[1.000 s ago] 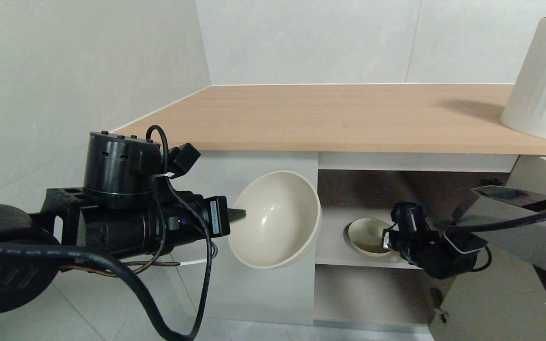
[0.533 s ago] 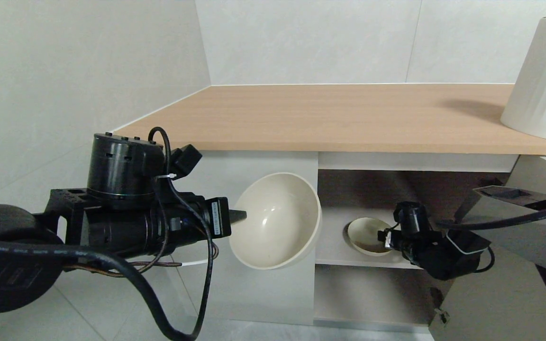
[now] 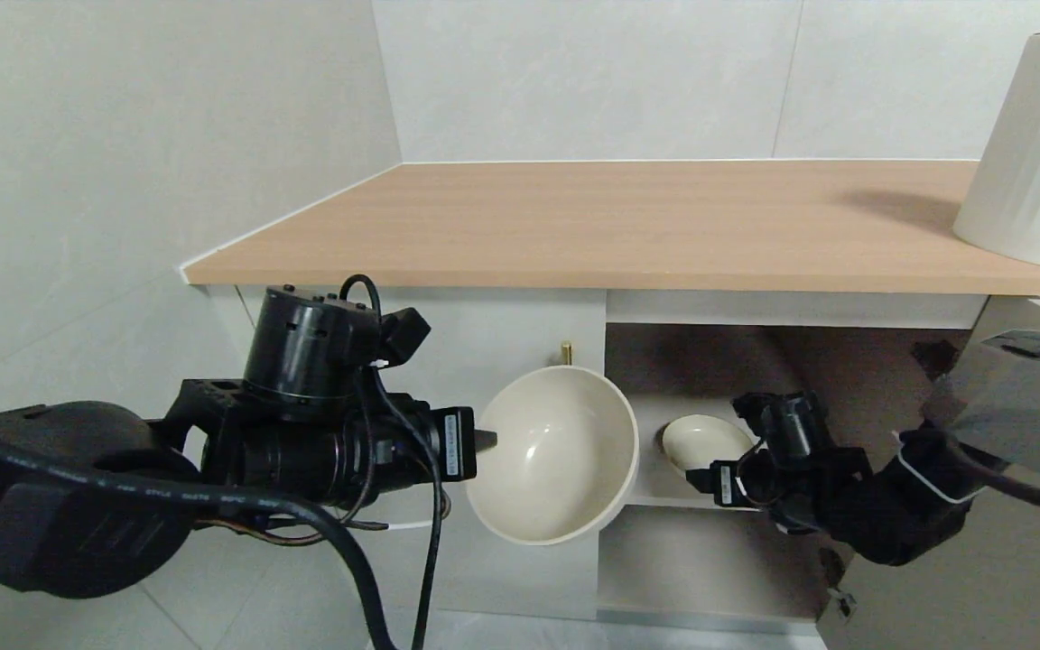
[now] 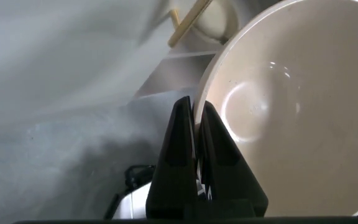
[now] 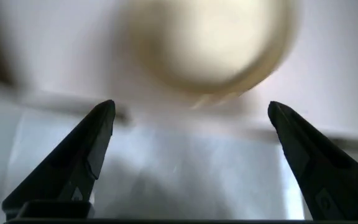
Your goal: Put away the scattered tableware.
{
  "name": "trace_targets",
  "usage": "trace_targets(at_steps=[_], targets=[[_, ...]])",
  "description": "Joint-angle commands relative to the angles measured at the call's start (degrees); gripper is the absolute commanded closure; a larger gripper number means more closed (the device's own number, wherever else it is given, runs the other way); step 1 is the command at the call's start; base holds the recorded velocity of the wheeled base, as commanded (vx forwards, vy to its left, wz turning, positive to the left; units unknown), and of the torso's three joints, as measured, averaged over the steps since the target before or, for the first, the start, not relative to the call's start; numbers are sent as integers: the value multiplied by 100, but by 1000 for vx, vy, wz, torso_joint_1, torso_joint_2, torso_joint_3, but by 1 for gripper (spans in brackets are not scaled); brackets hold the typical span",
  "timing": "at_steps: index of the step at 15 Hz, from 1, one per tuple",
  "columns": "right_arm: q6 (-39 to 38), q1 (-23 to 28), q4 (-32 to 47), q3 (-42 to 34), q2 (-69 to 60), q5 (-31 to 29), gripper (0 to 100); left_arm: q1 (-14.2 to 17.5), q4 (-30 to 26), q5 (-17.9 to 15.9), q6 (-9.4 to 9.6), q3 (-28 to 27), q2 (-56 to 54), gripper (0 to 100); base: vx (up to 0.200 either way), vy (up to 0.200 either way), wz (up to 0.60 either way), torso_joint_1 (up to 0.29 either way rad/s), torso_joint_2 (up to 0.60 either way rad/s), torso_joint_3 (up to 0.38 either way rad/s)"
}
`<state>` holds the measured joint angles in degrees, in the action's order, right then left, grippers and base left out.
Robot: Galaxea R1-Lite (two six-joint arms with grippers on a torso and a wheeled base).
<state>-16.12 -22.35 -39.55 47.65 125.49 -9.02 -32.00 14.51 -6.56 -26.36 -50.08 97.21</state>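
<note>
Our left hand [image 3: 486, 440] is clamping the near rim of the big cream bowl [image 3: 556, 460], with one finger inside the rim and one outside. We are holding the bowl tipped on its side in the lower middle of the head view, its hollow facing us. It is hanging in front of the white cabinet door [image 3: 502, 325], just below the top end of a brass bar handle. Our right hand [image 3: 717, 477] is hovering in the lower right with its fingers spread wide. It is pointing at a small cream bowl [image 3: 705, 441], which is sitting on the shelf [image 3: 655, 498] of the open compartment, just beyond the fingertips and apart from them. Above, the wooden desk [image 3: 628, 226] is carrying a white ribbed shade [image 3: 1039, 153] at the upper right edge.
</note>
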Motion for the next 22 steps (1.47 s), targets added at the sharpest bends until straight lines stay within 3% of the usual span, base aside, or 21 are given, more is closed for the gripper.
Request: trace_targets(at_steps=[1,2,4,8,11,15,22], targets=[[3,-464,527,-318,-1220,261,0,-149,0,208,96,16,264,100,0,0,0,0,0,0],[-6,-560,782,-353,-1571,454,0,-219,-9,427,236,33,404,100,0,0,0,0,0,0],[-41,-745,1538,-300,-2319,735,0,-368,-27,823,315,77,659,100,0,0,0,0,0,0],[-50,-859,2381,-177,-3259,1069,0,-483,-44,893,500,156,905,100,0,0,0,0,0,0],[-67,-1132,2891,-90,-3487,1438,0,-658,-44,999,517,156,1143,100,0,0,0,0,0,0],[-217,-1756,3533,69,-3189,1403,0,-852,-18,1192,517,139,1380,100,0,0,0,0,0,0],[-524,-1949,3577,332,-2248,858,0,-984,-9,1245,517,139,1318,100,0,0,0,0,0,0]])
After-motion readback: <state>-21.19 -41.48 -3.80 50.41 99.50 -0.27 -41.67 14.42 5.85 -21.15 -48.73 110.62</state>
